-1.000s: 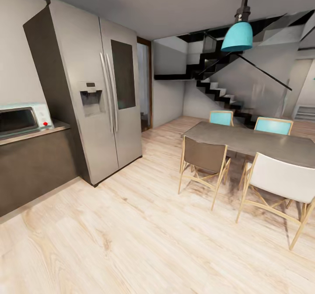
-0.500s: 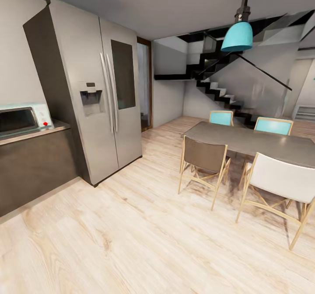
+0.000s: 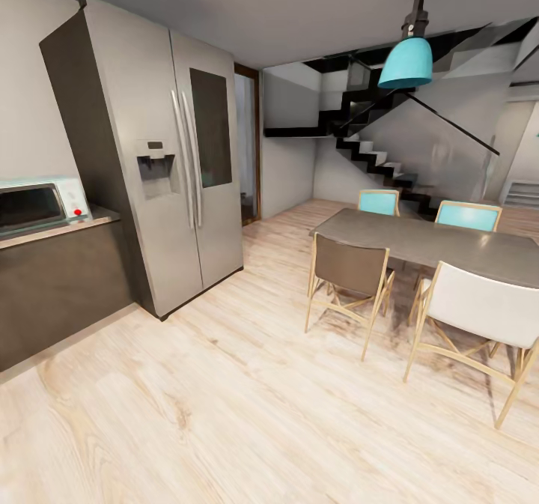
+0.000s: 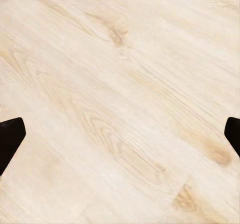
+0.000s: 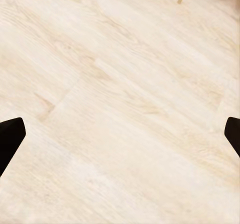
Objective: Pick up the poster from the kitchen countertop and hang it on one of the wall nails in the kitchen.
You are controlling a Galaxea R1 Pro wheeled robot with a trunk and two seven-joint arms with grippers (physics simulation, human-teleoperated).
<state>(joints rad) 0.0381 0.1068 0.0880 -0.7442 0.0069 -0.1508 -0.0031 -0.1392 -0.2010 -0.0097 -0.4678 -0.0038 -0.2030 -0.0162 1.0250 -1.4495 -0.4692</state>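
The poster is out of view. A short stretch of the kitchen countertop [image 3: 82,222] shows at the left of the head view, over dark brown cabinets, with a microwave [image 3: 37,204] on it. My left gripper [image 4: 120,134] hangs open over bare wooden floor, its dark fingertips [image 4: 9,139] spread wide with nothing between them. My right gripper [image 5: 120,136] is open as well, above the same pale floor, its fingertips [image 5: 10,139] far apart and empty.
A tall steel fridge [image 3: 161,152] stands beside the counter. A dark-topped dining table [image 3: 434,243] with several chairs [image 3: 348,275] fills the right. A turquoise lamp [image 3: 406,61] hangs above it. A doorway [image 3: 247,148] and a staircase [image 3: 374,152] lie beyond. Pale wooden floor [image 3: 224,399] stretches ahead.
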